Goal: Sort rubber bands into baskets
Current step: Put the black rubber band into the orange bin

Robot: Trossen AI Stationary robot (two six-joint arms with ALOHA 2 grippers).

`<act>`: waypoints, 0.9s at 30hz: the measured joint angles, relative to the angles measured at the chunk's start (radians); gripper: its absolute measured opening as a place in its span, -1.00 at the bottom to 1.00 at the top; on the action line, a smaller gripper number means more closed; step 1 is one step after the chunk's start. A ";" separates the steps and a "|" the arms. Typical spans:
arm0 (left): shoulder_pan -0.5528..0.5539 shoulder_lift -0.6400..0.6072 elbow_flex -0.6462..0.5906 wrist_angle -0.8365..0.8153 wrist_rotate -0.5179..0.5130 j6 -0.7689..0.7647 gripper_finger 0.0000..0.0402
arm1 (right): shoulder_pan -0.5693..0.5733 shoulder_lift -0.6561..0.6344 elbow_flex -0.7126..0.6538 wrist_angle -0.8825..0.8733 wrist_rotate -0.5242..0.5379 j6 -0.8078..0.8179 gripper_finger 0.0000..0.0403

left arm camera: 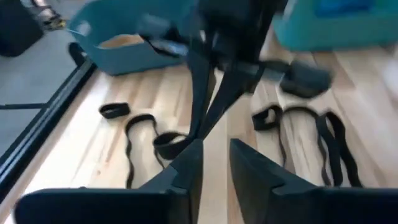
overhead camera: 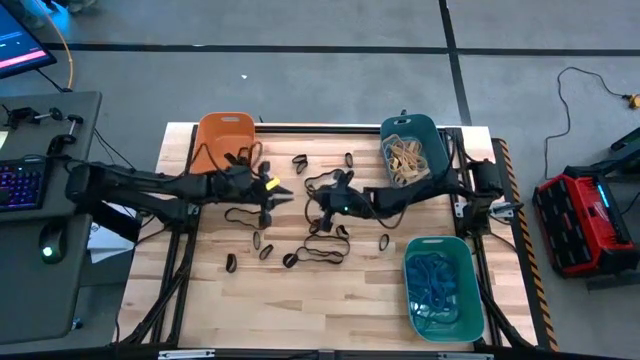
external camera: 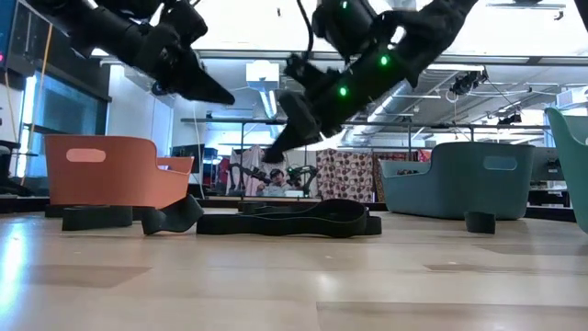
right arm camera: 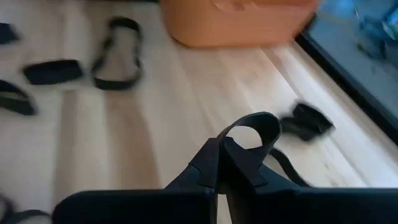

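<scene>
My right gripper (overhead camera: 318,205) is over the table's middle, above the wood, shut on a black rubber band (right arm camera: 252,124). My left gripper (overhead camera: 284,197) faces it from the left, open by a narrow gap (left arm camera: 216,155), its tips higher than that band (left arm camera: 198,93). The orange basket (overhead camera: 222,140) stands at the far left. The dark teal basket (overhead camera: 412,150) with tan bands stands at the far right. The lighter green basket (overhead camera: 440,290) with blue bands stands at the near right. Several black bands (overhead camera: 322,252) lie flat on the wood. My right gripper pinches the black band between its two fingers. A small loop (right arm camera: 262,123) stands out past the fingertips. The fingers slant down toward the table's left. No long strands hang below. My left gripper: its fingertips are clear of the band.
Loose black bands lie around both grippers, a long one near the front (external camera: 294,219) and small ones by the orange basket (right arm camera: 117,53). A black cable runs from the right arm past the dark teal basket. A monitor and keyboard stand off the table's left.
</scene>
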 joint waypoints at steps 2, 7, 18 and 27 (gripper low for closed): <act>-0.031 0.031 0.000 0.001 -0.022 0.031 -0.56 | 0.025 0.000 0.014 0.009 0.000 -0.032 -0.99; -0.113 0.098 0.000 0.007 -0.100 0.160 -0.36 | 0.067 0.000 0.036 0.014 -0.027 -0.052 -1.00; -0.266 0.163 0.000 0.082 -0.335 0.362 -0.07 | 0.084 0.000 0.043 0.052 -0.119 -0.007 -1.00; -0.309 0.192 0.000 0.094 -0.424 0.443 -0.04 | 0.084 0.000 0.043 0.095 -0.153 0.028 -1.00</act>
